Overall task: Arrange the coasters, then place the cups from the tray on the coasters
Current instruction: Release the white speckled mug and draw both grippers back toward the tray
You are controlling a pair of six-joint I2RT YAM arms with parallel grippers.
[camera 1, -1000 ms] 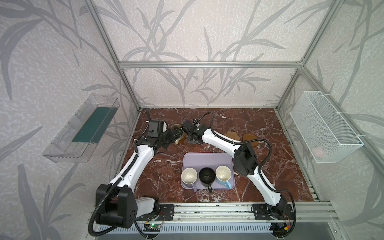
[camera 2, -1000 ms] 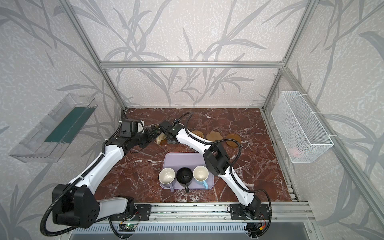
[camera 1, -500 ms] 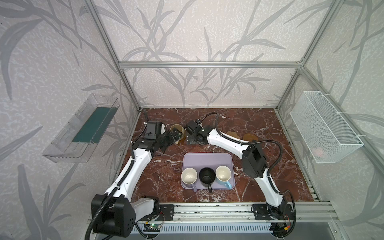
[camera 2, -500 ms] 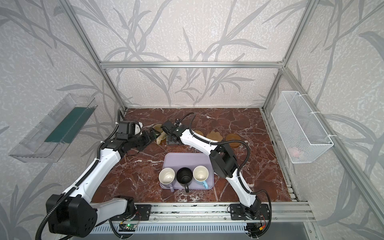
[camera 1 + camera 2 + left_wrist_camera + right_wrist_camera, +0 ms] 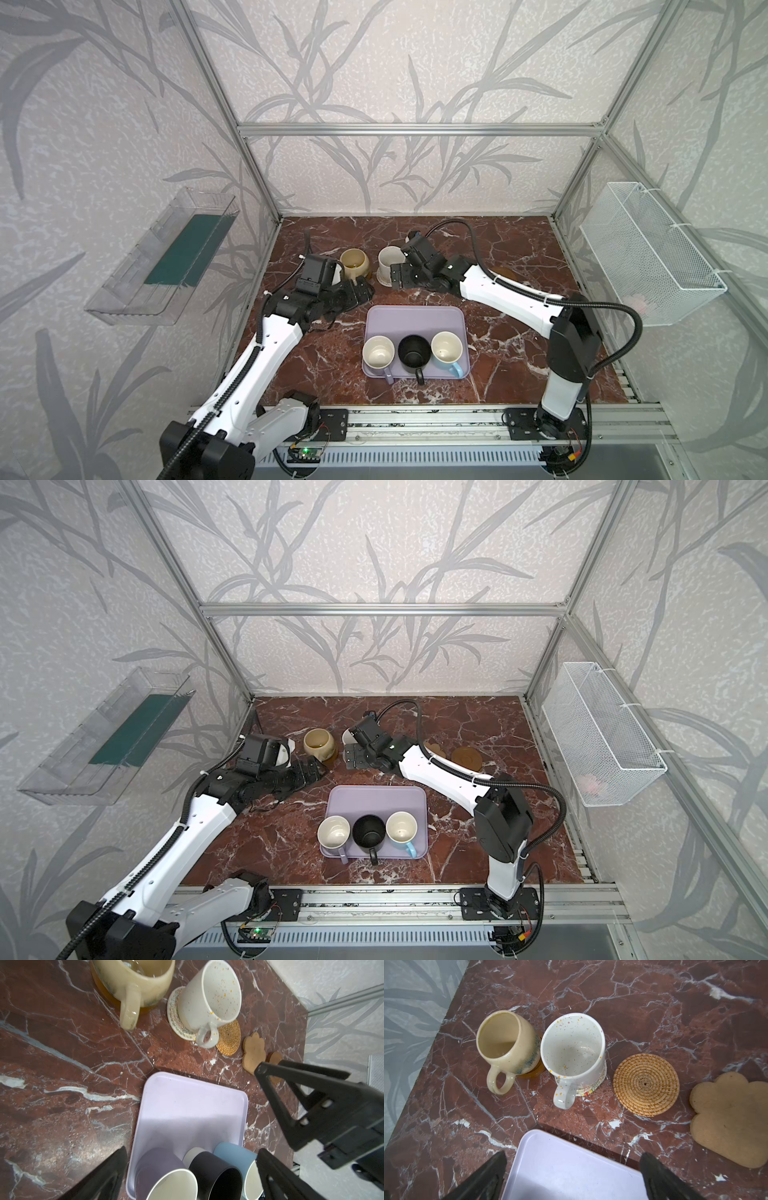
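The lilac tray (image 5: 415, 322) holds a lilac cup (image 5: 378, 353), a black cup (image 5: 413, 353) and a light blue cup (image 5: 446, 349) along its front edge. Behind it, the beige cup (image 5: 506, 1043) stands on an amber coaster (image 5: 533, 1070). The white speckled cup (image 5: 573, 1047) rests on the whitish woven coaster (image 5: 591, 1086). A rattan coaster (image 5: 645, 1084), a paw-shaped coaster (image 5: 729, 1120) and a second amber disc (image 5: 467, 756) lie bare. My right gripper (image 5: 398, 277) is open and empty just in front of the white cup. Left of the tray's back corner, my left gripper (image 5: 361, 293) hangs open and empty.
A clear bin (image 5: 166, 257) hangs on the left wall and a white wire basket (image 5: 648, 249) on the right wall. The marble floor (image 5: 324, 365) is bounded by the aluminium frame. My right gripper's fingers (image 5: 291, 1095) show in the left wrist view.
My right gripper has opened, let go of the white cup on the woven coaster and drawn back towards the tray. My left gripper has also pulled back from the beige cup.
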